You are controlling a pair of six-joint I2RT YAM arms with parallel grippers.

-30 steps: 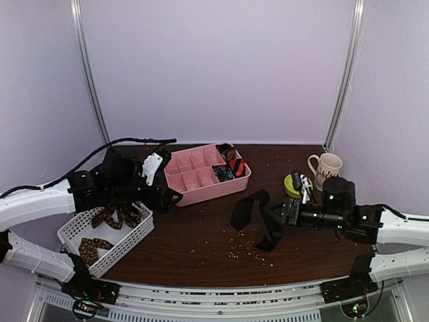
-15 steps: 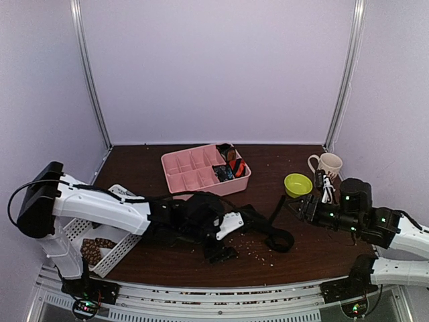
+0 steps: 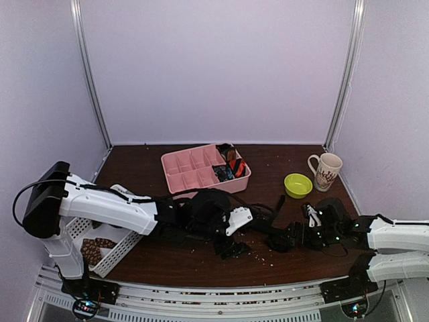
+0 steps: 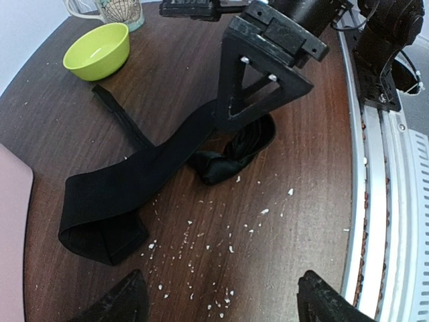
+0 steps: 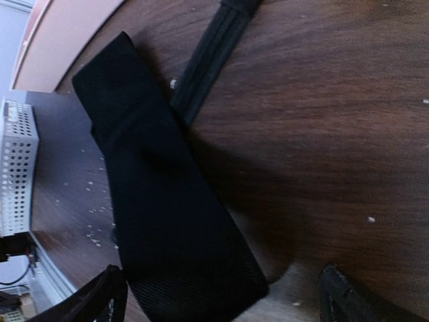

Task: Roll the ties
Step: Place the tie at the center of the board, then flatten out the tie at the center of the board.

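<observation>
A plain black tie [image 4: 134, 194] lies loose and partly folded on the dark wooden table [image 3: 301, 261], its narrow end pointing at the green bowl. My right gripper [image 5: 221, 295] stands open low over the tie's wide part, which lies between its fingers [image 5: 94, 302]. In the top view that gripper [image 3: 285, 240] sits at the tie's [image 3: 271, 225] right side. Just in front of the tie, my left gripper [image 4: 221, 295] is open over bare, crumb-strewn wood. Brown patterned ties [image 3: 94, 247] lie in the white basket. Rolled coils [image 3: 229, 164] fill the pink box's right end.
The pink divided box [image 3: 194, 176] stands at the centre back. On the left the white basket [image 3: 131, 236] sits under my left arm. A green bowl [image 3: 297, 184] and a mug [image 3: 326, 171] are at the back right. Pale crumbs [image 4: 201, 235] scatter the front centre.
My left arm swung from the basket to the table's centre. My right gripper came down and left, open over the black tie already lying on the table.
</observation>
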